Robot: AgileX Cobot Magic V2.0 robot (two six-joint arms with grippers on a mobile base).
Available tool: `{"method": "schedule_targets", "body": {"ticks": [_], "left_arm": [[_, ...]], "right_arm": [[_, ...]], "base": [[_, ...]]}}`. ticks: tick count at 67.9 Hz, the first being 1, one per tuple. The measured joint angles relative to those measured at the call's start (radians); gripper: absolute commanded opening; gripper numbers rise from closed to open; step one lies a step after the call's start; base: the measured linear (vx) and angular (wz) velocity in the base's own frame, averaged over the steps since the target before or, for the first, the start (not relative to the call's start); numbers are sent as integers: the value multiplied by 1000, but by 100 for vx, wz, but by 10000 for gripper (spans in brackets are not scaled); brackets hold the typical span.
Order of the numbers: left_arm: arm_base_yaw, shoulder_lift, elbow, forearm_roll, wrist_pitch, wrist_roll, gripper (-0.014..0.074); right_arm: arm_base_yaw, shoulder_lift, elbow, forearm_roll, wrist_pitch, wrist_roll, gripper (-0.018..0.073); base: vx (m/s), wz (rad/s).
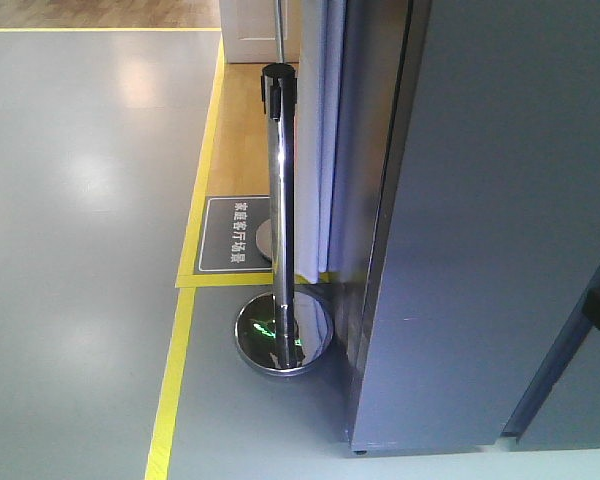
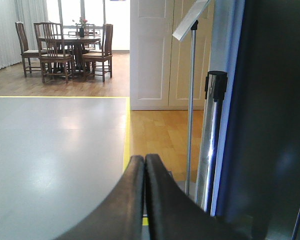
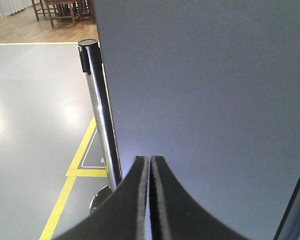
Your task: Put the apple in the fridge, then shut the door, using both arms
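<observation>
The apple is out of view in every frame. A tall dark grey panel [image 1: 480, 220] fills the right of the front view; no white interior or shelves show, so I cannot tell whether it is the fridge body or the door. My left gripper [image 2: 144, 158] is shut with nothing between its black fingers and points across the floor, with the dark panel [image 2: 275, 115] on its right. My right gripper [image 3: 149, 159] is shut and empty too, pointing straight at the grey panel [image 3: 210, 90]. A grey arm link [image 1: 565, 370] shows at the right edge of the front view.
A chrome barrier post [image 1: 278, 200] with a round mirrored base [image 1: 283, 338] stands just left of the panel. Yellow floor tape [image 1: 172, 390] and a dark floor sign [image 1: 235, 232] lie nearby. Farther off are a sign stand [image 2: 192, 75], white cupboards [image 2: 155, 55] and a dining table with chairs [image 2: 70, 45].
</observation>
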Motion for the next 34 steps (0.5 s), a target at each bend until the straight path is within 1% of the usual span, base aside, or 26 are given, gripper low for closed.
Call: {"method": "schedule_targets", "body": {"ticks": [19,22,27,31,34], "left_arm": [[0,0,0,0,0,0,-6],[0,0,0,0,0,0,-6],[0,0,0,0,0,0,-6],[0,0,0,0,0,0,-6],[0,0,0,0,0,0,-6]], "right_arm": [[0,-18,0,0,2,0,-2],[0,-45,6,23,4,-3,-2],[0,-101,29,138,27,-53,-2],[0,-153,54,309,92,-147,-2],[0,-200,77,444,154,-260,-2]], "base": [[0,0],[0,0],[0,0],[0,0],[0,0]]}}
